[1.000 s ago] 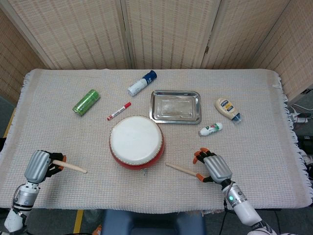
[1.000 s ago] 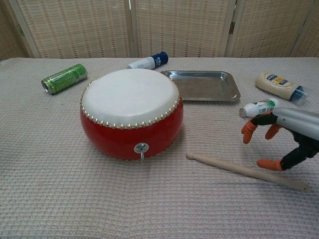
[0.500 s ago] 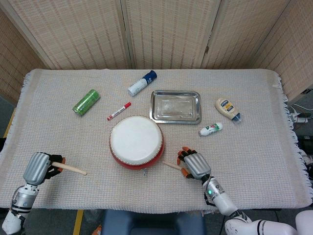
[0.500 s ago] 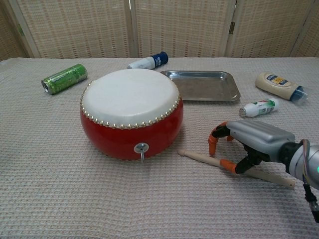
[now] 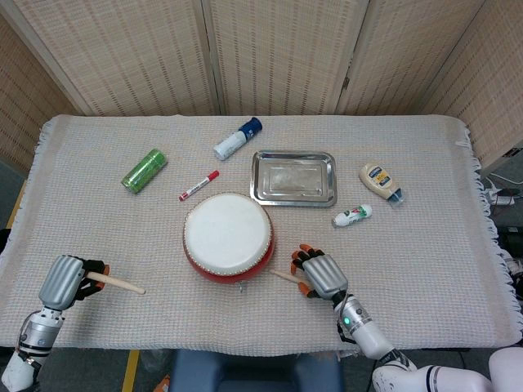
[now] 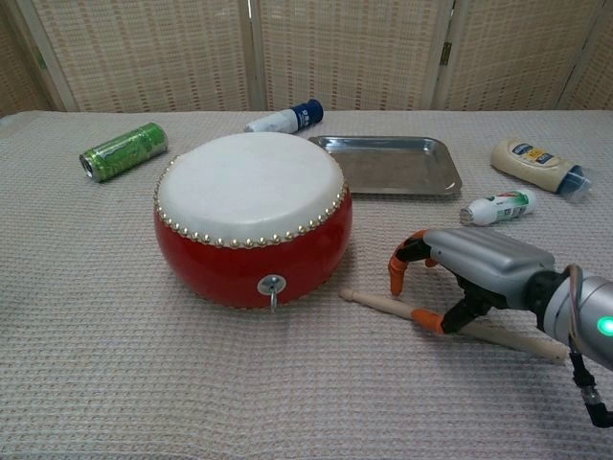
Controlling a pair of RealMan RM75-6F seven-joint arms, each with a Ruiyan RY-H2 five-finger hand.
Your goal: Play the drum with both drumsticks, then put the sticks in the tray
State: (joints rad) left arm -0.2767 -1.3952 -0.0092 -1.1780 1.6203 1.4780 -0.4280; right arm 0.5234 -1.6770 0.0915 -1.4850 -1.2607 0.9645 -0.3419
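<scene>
The red drum with its white skin stands at the table's middle front. Behind it on the right lies the empty metal tray. At the front left my left hand grips one drumstick, which points right; this hand shows only in the head view. The other drumstick lies flat on the cloth right of the drum. My right hand arches over its middle, fingers apart, thumb tip touching the stick, not closed around it.
A green can, a red marker and a blue-capped white bottle lie behind the drum on the left. A mayonnaise bottle and a small white tube lie right of the tray.
My right hand slid left along the lying drumstick toward the drum and lowered onto it; the stick shifted slightly left. The left hand keeps its stick, nearly still.
</scene>
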